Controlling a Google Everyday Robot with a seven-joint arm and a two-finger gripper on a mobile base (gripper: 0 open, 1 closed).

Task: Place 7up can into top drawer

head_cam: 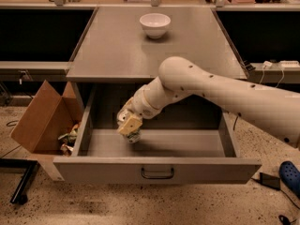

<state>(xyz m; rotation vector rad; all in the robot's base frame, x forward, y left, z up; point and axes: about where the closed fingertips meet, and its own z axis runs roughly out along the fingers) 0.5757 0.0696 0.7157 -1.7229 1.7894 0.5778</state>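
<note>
The top drawer (157, 170) is pulled wide open, a shallow grey metal tray with a dark handle at the middle of its front panel. My gripper (130, 124) reaches down into its left half, just above the drawer floor. It is shut on the 7up can (133, 135), whose white and green body shows below the yellowish fingers (131, 124). The can hangs low inside the drawer, close to or touching the floor; I cannot tell which.
A white bowl (154, 25) stands on the grey cabinet top (117, 50) at the back. A brown cardboard box (44, 121) with trash sits on the floor left of the drawer. A blue object (290, 175) lies on the floor at right.
</note>
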